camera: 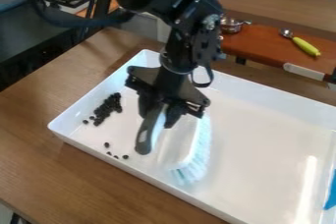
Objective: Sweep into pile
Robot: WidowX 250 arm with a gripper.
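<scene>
Black two-finger gripper (159, 121) clamped on grey-and-white plastic brush (200, 155) by its handle — good hold; likely light, stiff body, soft bristles. Small black pellets (108, 106) — probably roll easily.

We can make out no readable text, labels, brands, numbers or signs here.
</scene>
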